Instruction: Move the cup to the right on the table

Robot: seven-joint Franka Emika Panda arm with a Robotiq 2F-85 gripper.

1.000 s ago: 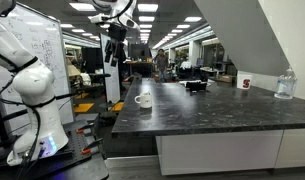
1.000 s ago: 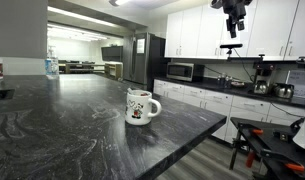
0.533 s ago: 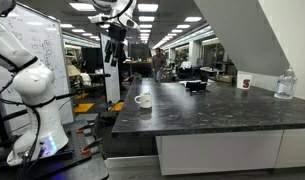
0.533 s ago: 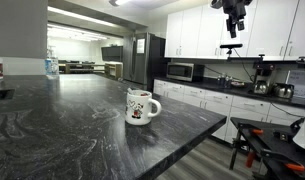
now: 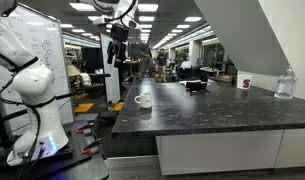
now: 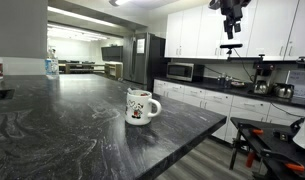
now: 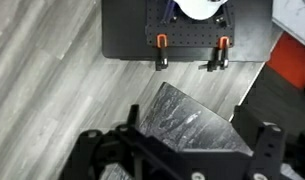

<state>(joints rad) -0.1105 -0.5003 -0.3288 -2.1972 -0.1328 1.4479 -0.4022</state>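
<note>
In an exterior view the worktop (image 5: pixel 222 112) is seen from well apart, from beyond its long side and at about its own height, with the arm (image 5: pixel 27 80) at the left. In an exterior view the same worktop (image 6: pixel 52 125) is looked along from near and low. The cup (image 5: pixel 144 99) is shared by both exterior views. In the wrist view the floor (image 7: pixel 52 70) and one worktop corner are looked down on from high above.

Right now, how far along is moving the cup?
Nothing done yet: the cup sits untouched near the table corner. Underway: the hand hangs high, open and empty, beyond the table's edge. Left: come down, grasp the cup, shift it right.
</note>
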